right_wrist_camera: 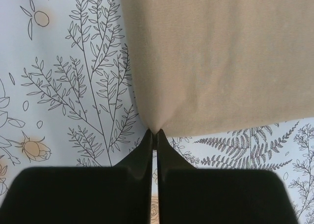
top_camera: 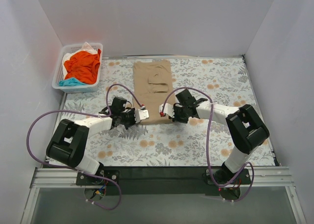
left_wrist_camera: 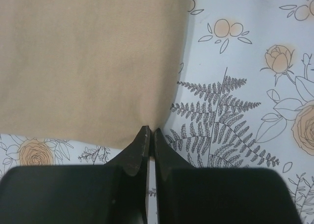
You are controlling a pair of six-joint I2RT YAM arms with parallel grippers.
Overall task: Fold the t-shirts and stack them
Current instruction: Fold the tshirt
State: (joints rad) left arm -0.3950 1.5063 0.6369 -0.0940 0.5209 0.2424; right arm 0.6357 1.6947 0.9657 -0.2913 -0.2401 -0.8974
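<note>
1 tan tee (top_camera: 152, 89), long axis near-far

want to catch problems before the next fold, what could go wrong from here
1. The left gripper and right gripper each pinch only the very corner tip of the tan shirt, so a corner may slip out on the lift.
2. Its far end has rumpled folds, which could bunch if the near edge is laid over them.
</note>
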